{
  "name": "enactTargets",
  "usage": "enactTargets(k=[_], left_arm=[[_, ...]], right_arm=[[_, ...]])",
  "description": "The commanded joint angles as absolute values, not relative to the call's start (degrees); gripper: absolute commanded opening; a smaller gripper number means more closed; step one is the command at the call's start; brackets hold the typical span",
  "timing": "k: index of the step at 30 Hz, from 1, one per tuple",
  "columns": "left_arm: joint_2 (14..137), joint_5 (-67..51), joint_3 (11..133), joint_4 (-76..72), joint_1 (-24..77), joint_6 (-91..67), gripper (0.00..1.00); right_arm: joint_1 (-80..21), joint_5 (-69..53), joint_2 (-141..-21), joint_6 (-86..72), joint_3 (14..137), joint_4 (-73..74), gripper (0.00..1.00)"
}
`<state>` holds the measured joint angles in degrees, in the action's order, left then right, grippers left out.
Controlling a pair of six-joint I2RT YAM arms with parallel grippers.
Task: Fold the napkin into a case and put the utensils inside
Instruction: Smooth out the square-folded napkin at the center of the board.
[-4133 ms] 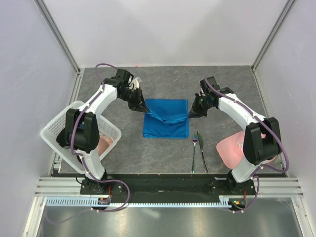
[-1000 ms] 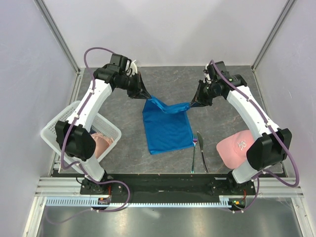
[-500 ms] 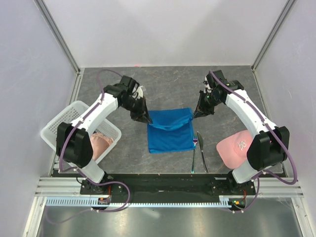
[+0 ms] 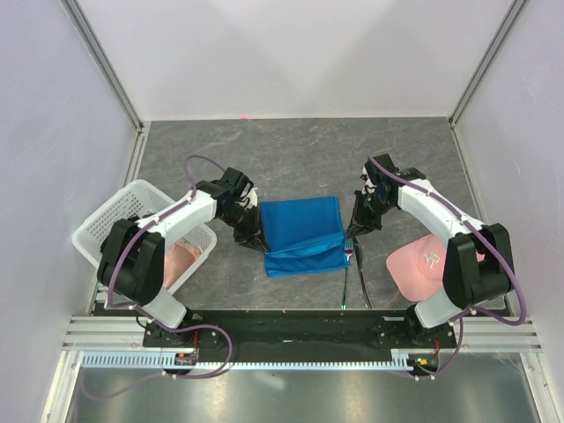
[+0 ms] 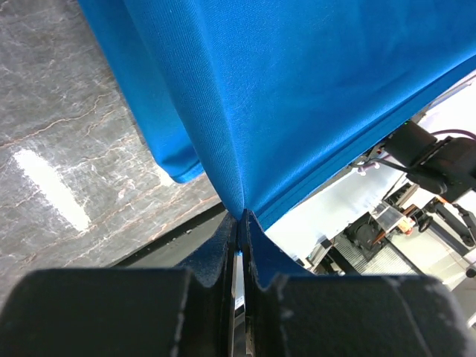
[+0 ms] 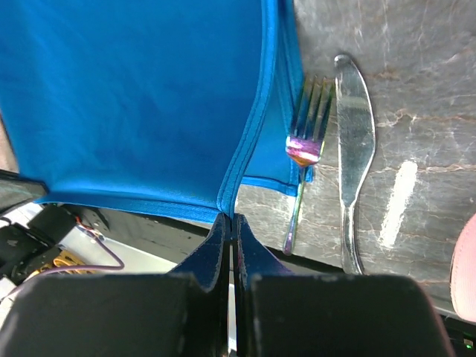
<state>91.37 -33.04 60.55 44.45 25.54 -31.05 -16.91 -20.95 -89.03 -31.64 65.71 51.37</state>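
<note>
Centre: napkin (image 4: 302,231); just right: fork (image 4: 345,284), knife (image 4: 362,287); far left: basket (image 4: 113,220).

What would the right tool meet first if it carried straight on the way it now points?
The blue napkin it pinches: the cloth spreads directly ahead of the right tool. The fork lies off to one side of that line. Depth beyond the cloth is unclear.
</note>
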Motion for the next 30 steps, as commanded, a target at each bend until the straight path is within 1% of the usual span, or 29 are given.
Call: enactTargets(k=[1,7,12,17,19,25,30], left_arm=[[91.9,-32.6,58.4,41.1,25.9,-32.4,0.1],[94.7,-33.4,57.5,39.8,27.2,-32.7,0.1],[98.0,-33.8,53.6,36.6,27.5,-32.8,0.11],[100.4,-29.7,52.3,35.3,27.5,-31.6,0.12],[103.2,-28.1,52.8,35.2,27.5,-30.9,0.13],[108.0,-23.7,58.1,35.2,26.3,-31.3,0.13],[113.6,-20.9,67.6,38.8,22.2,-27.6,0.13]], right_arm=[[-16.7,-19.2,-88.2,-30.8,62.8,47.1,0.0],[-17.5,-18.5,-90.1,-29.8,59.8,45.8,0.0],[-18.3,-18.2,-91.7,-30.1,56.2,42.5,0.0],[-19.1,-17.8,-93.8,-30.1,54.8,40.2,0.0],[-19.2,-17.8,-94.7,-30.1,53.8,38.1,0.0],[-19.4,-17.2,-99.1,-30.7,56.1,33.6,0.0],[-19.4,-17.3,-104.5,-30.7,62.4,32.5,0.0]])
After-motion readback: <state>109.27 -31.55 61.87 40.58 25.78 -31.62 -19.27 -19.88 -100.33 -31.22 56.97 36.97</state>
